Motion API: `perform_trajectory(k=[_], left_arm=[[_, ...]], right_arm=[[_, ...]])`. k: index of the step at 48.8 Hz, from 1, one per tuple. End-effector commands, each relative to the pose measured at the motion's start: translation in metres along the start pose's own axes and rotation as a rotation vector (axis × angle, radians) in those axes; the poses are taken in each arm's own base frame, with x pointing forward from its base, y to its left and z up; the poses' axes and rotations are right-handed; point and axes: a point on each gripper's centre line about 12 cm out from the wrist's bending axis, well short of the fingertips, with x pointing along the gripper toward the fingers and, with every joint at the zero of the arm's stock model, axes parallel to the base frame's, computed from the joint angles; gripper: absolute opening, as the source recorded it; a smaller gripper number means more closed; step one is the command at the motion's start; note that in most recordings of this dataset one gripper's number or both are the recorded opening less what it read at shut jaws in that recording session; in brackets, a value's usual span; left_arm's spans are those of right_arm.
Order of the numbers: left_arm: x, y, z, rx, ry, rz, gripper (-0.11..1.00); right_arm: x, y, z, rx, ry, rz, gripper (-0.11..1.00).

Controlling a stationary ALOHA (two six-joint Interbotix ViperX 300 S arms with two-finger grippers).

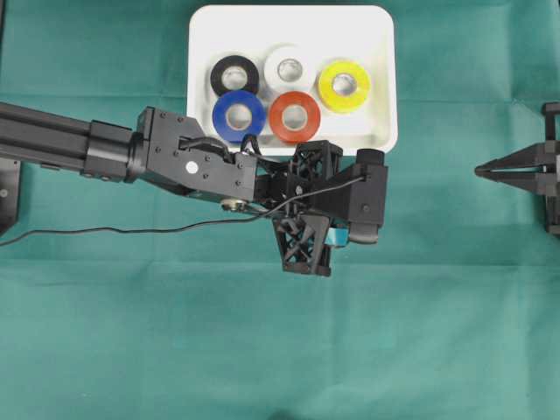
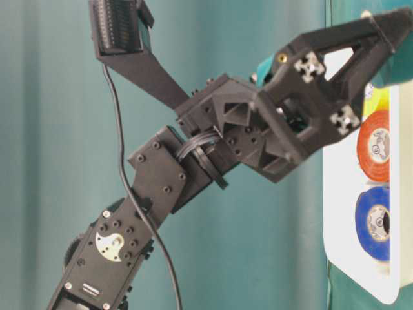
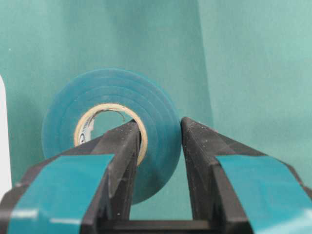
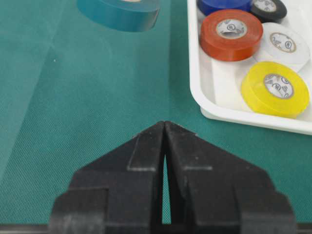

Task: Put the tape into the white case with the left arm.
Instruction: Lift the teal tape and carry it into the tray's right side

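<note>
Hiding beneath the left end effector (image 3: 158, 129) — teal tape (image 3: 114, 126) (top cropped elsewhere).

Green-clothed table (image 1: 131, 332), white case (image 1: 203, 79) resting on it

The left arm (image 2: 155, 187) reaches up and right, its hand (image 2: 387, 26) in front of the white case (image 2: 342, 213) holding red (image 2: 375, 145) and blue (image 2: 374, 223) rolls.

A robotics lab bench: green cloth (image 1: 131, 332) covering the table, with black arms mounted at its edges.
</note>
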Motion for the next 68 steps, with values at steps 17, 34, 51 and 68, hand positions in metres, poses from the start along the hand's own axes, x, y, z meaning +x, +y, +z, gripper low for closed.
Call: perform_trajectory(k=[17,34,51,68], left_arm=[[-0.007,0.061,0.010,0.035,-0.035,0.089,0.26],[0.000,0.104,0.007,0.000,-0.029,0.147,0.26],[0.002,0.120,0.003,-0.022,-0.026,0.167,0.26],[0.004,0.120,-0.002,-0.022,-0.013,0.166,0.55]], right_arm=[[0.001,0.000,0.005,0.000,-0.014,0.000,-0.09],[0.001,0.000,0.005,0.000,-0.014,-0.001,-0.10],[0.001,0.000,0.005,0.000,-0.014,-0.001,-0.09],[0.000,0.000,0.005,0.000,-0.015,-0.001,-0.09]])
